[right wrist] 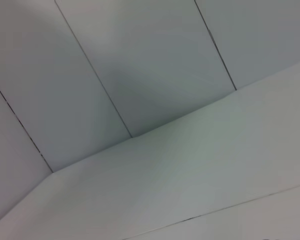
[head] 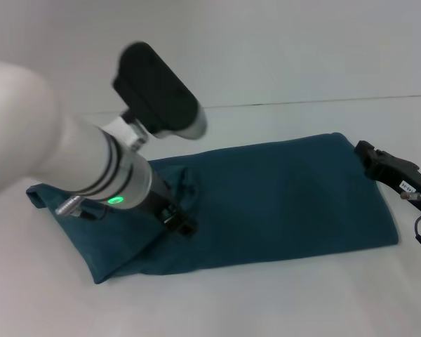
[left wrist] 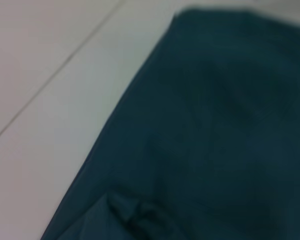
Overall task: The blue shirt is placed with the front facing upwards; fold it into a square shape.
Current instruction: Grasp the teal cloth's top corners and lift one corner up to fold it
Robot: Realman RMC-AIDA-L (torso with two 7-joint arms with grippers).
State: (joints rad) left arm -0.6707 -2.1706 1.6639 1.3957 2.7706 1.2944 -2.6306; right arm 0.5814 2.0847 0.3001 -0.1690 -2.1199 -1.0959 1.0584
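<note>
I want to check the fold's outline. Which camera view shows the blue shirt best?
The head view: it shows the blue shirt almost whole, folded into a long band on the table, though the left arm hides part. The left wrist view shows only a close stretch of cloth; the right wrist view shows none.

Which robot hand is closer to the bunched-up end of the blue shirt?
Left. The left gripper is in the air above the blue shirt at its bunched-up end. The right gripper sits by the shirt's far corner at the opposite end.
</note>
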